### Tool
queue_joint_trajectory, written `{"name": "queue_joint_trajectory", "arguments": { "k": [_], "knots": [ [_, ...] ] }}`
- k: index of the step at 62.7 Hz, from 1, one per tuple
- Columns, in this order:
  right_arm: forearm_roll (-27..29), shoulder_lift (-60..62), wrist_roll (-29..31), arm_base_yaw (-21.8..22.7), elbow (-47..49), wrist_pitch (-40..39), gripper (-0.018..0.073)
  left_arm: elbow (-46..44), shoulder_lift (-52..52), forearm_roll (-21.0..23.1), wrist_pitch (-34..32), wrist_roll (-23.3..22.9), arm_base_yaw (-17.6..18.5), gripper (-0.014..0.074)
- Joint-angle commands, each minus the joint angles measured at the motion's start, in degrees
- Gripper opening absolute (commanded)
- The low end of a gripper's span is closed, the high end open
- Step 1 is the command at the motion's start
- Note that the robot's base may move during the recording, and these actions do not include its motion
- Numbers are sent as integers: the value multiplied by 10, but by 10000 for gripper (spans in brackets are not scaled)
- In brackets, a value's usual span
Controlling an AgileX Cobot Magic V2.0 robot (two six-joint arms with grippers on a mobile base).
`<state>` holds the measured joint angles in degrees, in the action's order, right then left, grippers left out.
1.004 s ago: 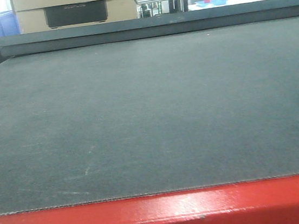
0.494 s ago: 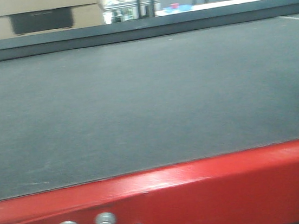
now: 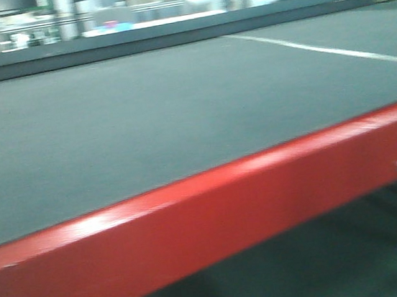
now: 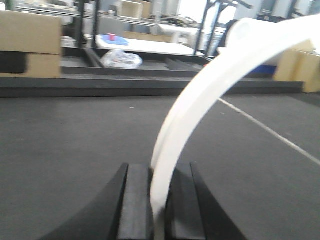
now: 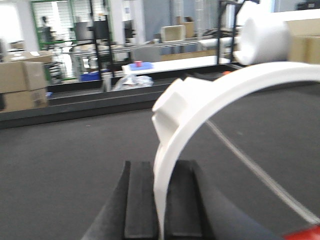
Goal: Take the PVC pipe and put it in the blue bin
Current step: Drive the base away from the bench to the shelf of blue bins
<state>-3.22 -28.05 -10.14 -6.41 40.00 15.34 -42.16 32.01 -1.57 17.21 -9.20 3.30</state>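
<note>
In the left wrist view a white curved PVC pipe (image 4: pixel 200 95) rises from between the black fingers and arcs up to the right. My left gripper (image 4: pixel 159 175) is shut on its thin rim. The right wrist view shows a white PVC pipe ring (image 5: pixel 200 102) with a blocky boss on it, and my right gripper (image 5: pixel 159 172) is shut on its edge. I cannot tell whether both hold the same piece. Both hang over the dark mat (image 4: pixel 65 145). Neither gripper shows in the front view. The blue bin is out of view.
The front view shows a dark grey mat (image 3: pixel 123 121) on a table with a red front rail (image 3: pixel 214 219), and a white line (image 3: pixel 324 50) across the mat at right. Cardboard boxes (image 4: pixel 30 42), shelving and a white table stand beyond the far edge.
The front view has swung to the right. The red rail now slants across the frame, the white line has come into view, and the cardboard boxes have slid off to the left.
</note>
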Motion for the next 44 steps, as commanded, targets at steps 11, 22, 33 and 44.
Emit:
{"name": "queue_joint_trajectory", "arguments": {
  "k": [11, 22, 33, 44],
  "knots": [
    [-2, 4, 3, 0, 0, -16, -169, 1, -2, 5, -16, -4, -2, -111],
    [-2, 4, 3, 0, 0, -16, -169, 1, -2, 5, -16, -4, -2, -111],
    [-2, 4, 3, 0, 0, -16, -169, 1, -2, 5, -16, -4, -2, -111],
    [-2, 4, 3, 0, 0, -16, -169, 1, -2, 5, -16, -4, -2, -111]
  ]
}}
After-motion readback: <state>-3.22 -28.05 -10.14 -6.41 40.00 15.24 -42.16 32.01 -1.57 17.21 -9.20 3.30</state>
